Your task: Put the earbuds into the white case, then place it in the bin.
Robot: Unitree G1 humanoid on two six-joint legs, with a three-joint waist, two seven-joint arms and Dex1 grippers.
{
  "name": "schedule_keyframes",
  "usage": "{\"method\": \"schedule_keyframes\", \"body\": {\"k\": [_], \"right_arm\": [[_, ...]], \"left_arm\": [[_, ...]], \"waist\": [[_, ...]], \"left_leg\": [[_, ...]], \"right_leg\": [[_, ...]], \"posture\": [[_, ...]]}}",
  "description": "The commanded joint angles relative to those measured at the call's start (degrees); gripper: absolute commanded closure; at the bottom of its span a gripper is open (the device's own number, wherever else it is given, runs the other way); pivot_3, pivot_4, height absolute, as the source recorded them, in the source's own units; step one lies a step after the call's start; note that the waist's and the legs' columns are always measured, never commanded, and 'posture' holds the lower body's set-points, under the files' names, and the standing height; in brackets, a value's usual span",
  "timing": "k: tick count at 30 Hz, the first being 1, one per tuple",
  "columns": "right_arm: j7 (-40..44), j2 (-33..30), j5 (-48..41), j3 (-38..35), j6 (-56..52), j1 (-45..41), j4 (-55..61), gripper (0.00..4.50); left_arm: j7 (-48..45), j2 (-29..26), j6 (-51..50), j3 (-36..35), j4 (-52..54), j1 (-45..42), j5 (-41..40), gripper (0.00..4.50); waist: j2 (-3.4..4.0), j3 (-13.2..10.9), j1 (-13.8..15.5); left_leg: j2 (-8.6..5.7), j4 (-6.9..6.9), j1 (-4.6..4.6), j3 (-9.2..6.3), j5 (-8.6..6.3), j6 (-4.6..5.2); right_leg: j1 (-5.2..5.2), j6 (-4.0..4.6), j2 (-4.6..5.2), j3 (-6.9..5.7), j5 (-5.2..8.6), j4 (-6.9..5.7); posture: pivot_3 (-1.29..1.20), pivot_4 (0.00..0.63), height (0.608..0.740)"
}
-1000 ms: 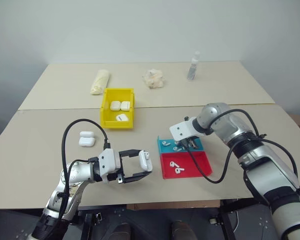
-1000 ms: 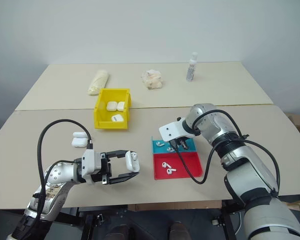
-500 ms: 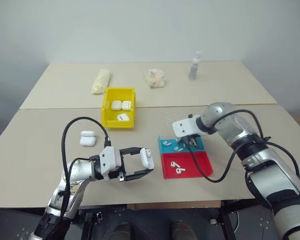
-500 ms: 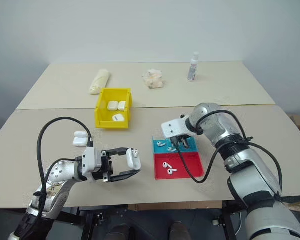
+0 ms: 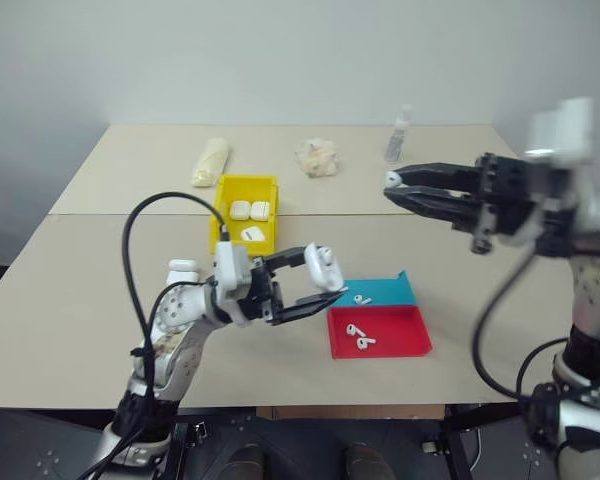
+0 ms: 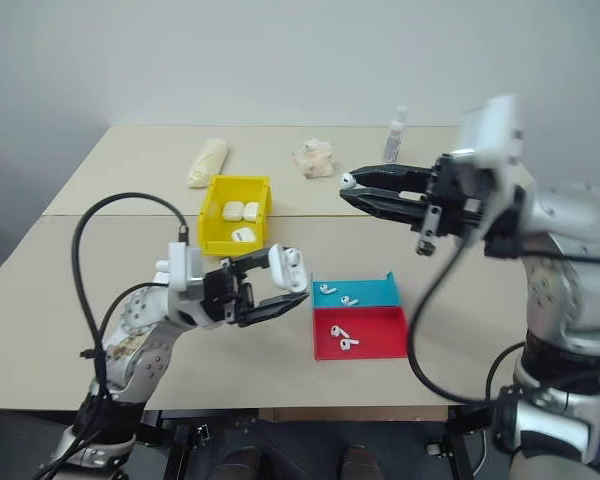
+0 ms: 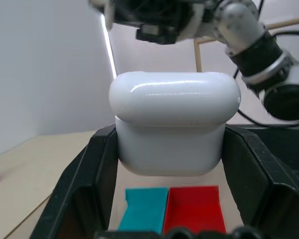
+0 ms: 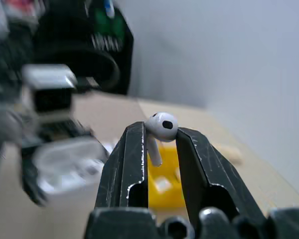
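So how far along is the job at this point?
Done: three closed cases lie in the yellow bin. In hand: the left hand grips a white case, lid open in the right wrist view; the right hand pinches one earbud above the table. Left: load the earbuds into this case and bin it. More earbuds wait in the blue tray and red tray.

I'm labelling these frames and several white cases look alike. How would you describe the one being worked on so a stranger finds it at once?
Start at the yellow bin on the beige table, then move nearer the camera to the left tool. The white case is clamped between its black fingers, lifted above the table, lid open. The others lie in the bin or on the tabletop.
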State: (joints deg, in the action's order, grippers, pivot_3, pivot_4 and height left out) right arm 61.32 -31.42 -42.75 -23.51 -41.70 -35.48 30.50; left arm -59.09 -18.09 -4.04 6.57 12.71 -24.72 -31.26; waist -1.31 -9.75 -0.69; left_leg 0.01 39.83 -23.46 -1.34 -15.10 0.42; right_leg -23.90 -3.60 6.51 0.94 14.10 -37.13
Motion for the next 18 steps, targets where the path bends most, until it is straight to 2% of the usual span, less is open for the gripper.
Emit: {"method": "schedule_keyframes", "body": {"k": [1,9,18], "right_arm": [[-6.63,1.03,-7.64,-1.16,-0.28,4.17,6.58,3.61],[-14.13,0.58,-11.01,3.74,2.32,9.46,10.23,3.61],[-14.07,-3.08,-10.3,6.92,5.01,12.35,9.25,3.61]], "left_arm": [[-0.68,2.1,0.96,0.63,-0.67,-2.47,-0.9,1.72],[-1.04,5.0,1.43,1.45,-2.49,-4.41,-0.22,1.72],[-0.04,4.84,1.72,0.94,-1.56,-3.32,0.2,1.72]], "waist": [[0.02,0.01,-0.14],[0.02,0.01,-0.23],[0.02,0.01,-0.05]], "left_leg": [[-0.02,0.0,0.02,0.02,0.0,0.0],[-0.01,-0.03,0.31,0.01,-0.01,0.03],[-0.02,-0.03,0.5,-0.07,-0.03,0.08]], "right_leg": [[0.01,0.0,0.02,0.03,0.0,0.0],[0.31,0.0,-0.04,0.03,0.01,0.05],[0.63,0.0,-0.03,-0.1,0.01,0.26]], "posture": [[0.0,0.15,0.74],[0.0,0.15,0.74],[0.0,0.15,0.74]]}}
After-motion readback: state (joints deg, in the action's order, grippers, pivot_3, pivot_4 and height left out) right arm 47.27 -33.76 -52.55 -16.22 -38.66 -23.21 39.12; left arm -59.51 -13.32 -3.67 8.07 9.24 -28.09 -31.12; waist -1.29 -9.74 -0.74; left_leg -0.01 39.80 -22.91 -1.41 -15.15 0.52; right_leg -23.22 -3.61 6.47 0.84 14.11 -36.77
